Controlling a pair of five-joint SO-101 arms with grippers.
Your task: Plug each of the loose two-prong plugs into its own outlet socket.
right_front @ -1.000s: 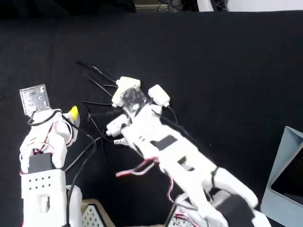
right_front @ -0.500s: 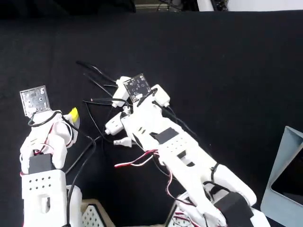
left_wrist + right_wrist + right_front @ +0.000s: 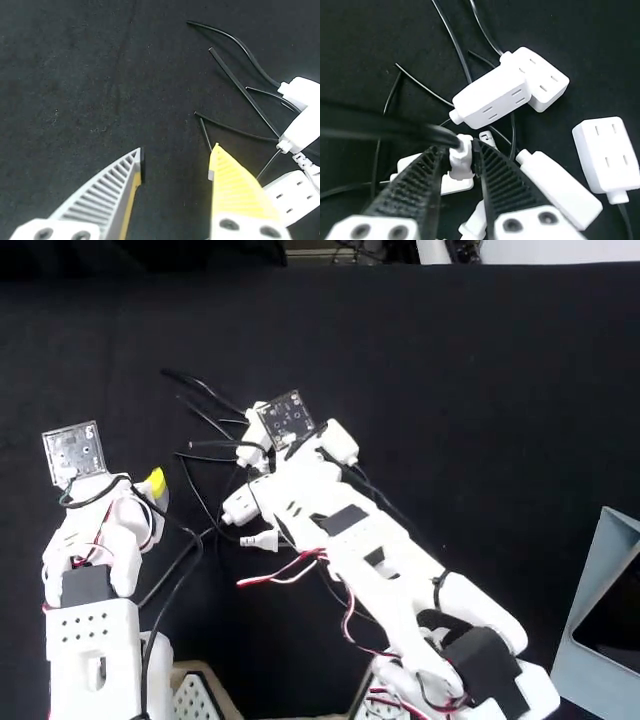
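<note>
Right, sockets first: I'm seeing a long outlet block [image 3: 490, 97] lying just beside the white plug [image 3: 461, 162] that I'm taking as my reference. Its rows of slots are facing up and showing bare. A second outlet block [image 3: 545, 80] is touching the long one on the side away from that plug, and its slots are bare too. A square outlet block [image 3: 606, 152] is lying further from the plug, apart from the other two, with two pairs of slots facing up. An oblong white piece [image 3: 557, 187] is resting between the plug and the square block; I can't tell what it is.

The right gripper [image 3: 461, 150] is clamping the white plug between its black fingers [image 3: 495, 170], jaws nearly closed on the plug body. A black cord [image 3: 385, 131] is running out from the plug across one finger. I can't make out the prongs. The left gripper [image 3: 177, 150] is hovering well apart from that plug, its grey and yellow fingers spread wide and holding nothing. A small loose plug [image 3: 262, 537] is lying near the held one, beside the right arm.

Everything is sitting on a black cloth [image 3: 480, 390] covering the table, with thin black wires [image 3: 235, 80] trailing across it near the plug. A grey-blue panel [image 3: 598, 610] is standing far from the plug, at the cloth's edge.
</note>
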